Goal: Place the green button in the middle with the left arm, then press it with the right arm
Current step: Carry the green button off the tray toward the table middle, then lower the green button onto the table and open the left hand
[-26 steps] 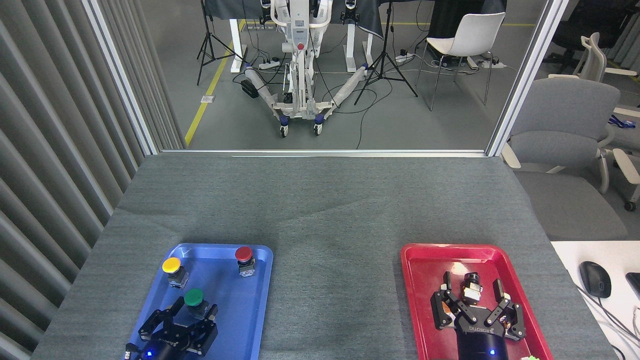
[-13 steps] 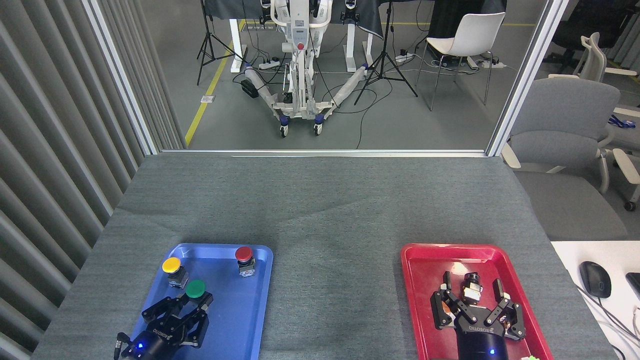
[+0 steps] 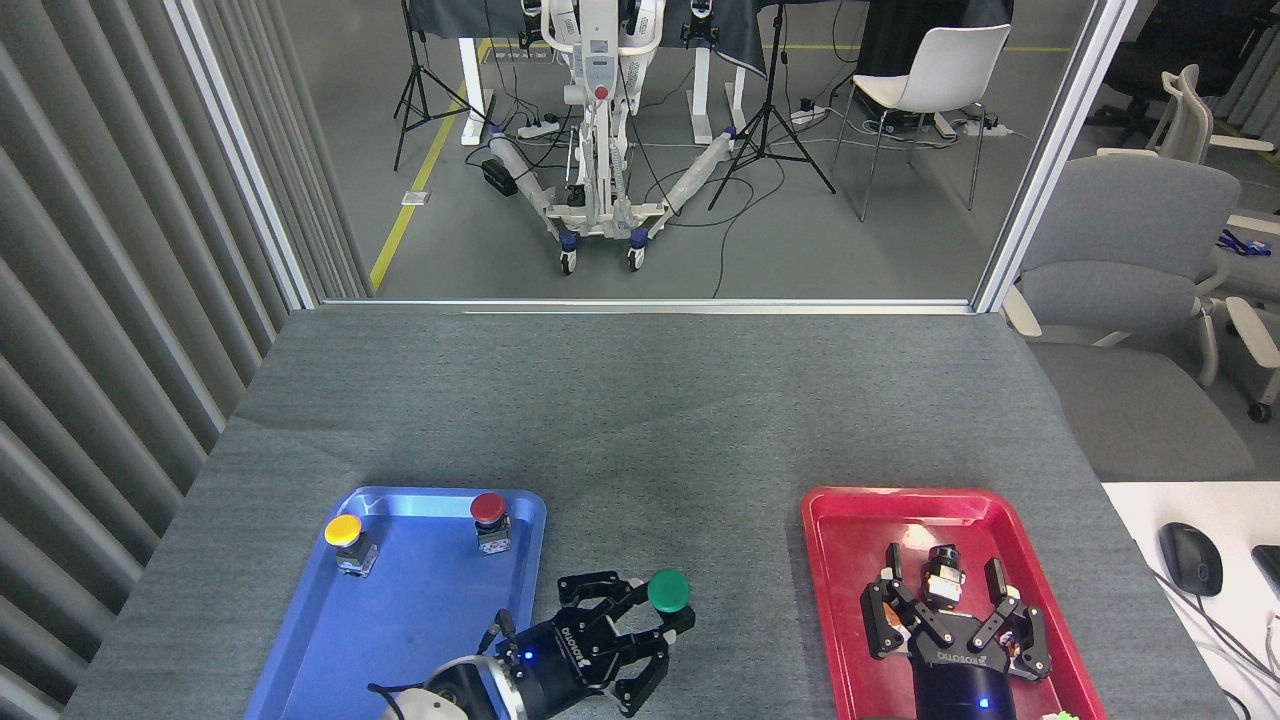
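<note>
The green button (image 3: 668,590) is held in my left gripper (image 3: 652,612), whose black fingers are shut around it below the round green cap. It sits over the grey cloth of the middle (image 3: 700,520), between the two trays, and I cannot tell whether it touches the cloth. My right gripper (image 3: 946,592) stands open over the red tray (image 3: 850,520), fingers spread with nothing between them.
The blue tray (image 3: 420,620) at the left holds a yellow-capped button (image 3: 345,535) and a red-capped button (image 3: 489,515). A computer mouse (image 3: 1190,558) lies on a white desk at the right. Ribbed wall panels line the left side.
My left gripper closed on the green button inside the blue tray, then carried it right, out over the tray's edge to the grey cloth between the trays. The right arm stayed still.
</note>
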Motion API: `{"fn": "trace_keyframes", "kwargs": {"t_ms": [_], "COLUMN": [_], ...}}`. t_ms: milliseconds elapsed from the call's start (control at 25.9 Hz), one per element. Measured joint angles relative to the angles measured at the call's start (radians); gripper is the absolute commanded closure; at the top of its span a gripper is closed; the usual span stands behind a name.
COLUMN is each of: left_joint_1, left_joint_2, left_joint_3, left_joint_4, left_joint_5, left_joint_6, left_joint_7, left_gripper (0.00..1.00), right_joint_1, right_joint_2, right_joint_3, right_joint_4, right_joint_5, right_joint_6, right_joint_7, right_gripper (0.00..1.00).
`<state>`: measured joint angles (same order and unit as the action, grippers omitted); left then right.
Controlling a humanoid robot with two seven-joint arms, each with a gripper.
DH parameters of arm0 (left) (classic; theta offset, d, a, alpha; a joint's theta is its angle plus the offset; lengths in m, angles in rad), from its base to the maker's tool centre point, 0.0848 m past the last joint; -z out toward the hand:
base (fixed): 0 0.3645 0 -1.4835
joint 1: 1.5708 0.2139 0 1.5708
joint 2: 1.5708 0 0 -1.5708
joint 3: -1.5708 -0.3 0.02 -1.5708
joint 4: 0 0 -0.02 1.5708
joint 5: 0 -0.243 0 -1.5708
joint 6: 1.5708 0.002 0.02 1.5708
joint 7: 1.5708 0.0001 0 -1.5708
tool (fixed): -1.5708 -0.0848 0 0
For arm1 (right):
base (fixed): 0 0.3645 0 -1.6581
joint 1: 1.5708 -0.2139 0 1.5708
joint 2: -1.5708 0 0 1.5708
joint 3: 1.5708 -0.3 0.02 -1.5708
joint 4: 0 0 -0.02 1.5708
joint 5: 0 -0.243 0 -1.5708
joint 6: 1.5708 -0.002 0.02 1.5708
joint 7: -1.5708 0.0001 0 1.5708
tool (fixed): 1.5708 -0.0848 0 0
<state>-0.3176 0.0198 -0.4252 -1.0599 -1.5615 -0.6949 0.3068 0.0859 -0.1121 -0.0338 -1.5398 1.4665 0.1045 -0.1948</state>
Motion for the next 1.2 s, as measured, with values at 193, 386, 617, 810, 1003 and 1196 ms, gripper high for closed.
{"fn": "trace_keyframes", "kwargs": {"t_ms": [193,386,617,810,1003,1196], "left_joint_1": [-0.027,-0.041,-0.069,-0.069,-0.064,-0.062], "left_joint_2": [-0.101,-0.115,-0.114,-0.110,-0.112,-0.119], "left_joint_3": [-0.029,-0.031,-0.030,-0.030,-0.031,-0.031], "left_joint_4": [0.112,0.163,0.250,0.279,0.284,0.285], "left_joint_5": [-0.055,-0.059,-0.054,-0.050,-0.049,-0.048], "left_joint_6": [0.112,0.189,0.207,0.259,0.303,0.337], "left_joint_7": [-0.005,0.000,0.016,0.044,0.055,0.060], "left_gripper": [1.00,1.00,1.00,0.84,0.44,0.33], "right_joint_1": [0.000,0.000,0.000,0.000,0.000,0.000], "right_joint_2": [0.000,0.000,0.000,0.000,0.000,0.000], "right_joint_3": [0.000,0.000,0.000,0.000,0.000,0.000], "right_joint_4": [0.001,0.000,0.000,0.000,0.000,0.000], "right_joint_5": [0.000,0.000,0.000,0.000,0.000,0.000], "right_joint_6": [0.000,0.000,0.001,0.001,0.001,0.001], "right_joint_7": [0.000,0.000,0.001,0.003,0.004,0.000], "right_gripper": [0.00,0.00,0.00,0.00,0.00,0.00]}}
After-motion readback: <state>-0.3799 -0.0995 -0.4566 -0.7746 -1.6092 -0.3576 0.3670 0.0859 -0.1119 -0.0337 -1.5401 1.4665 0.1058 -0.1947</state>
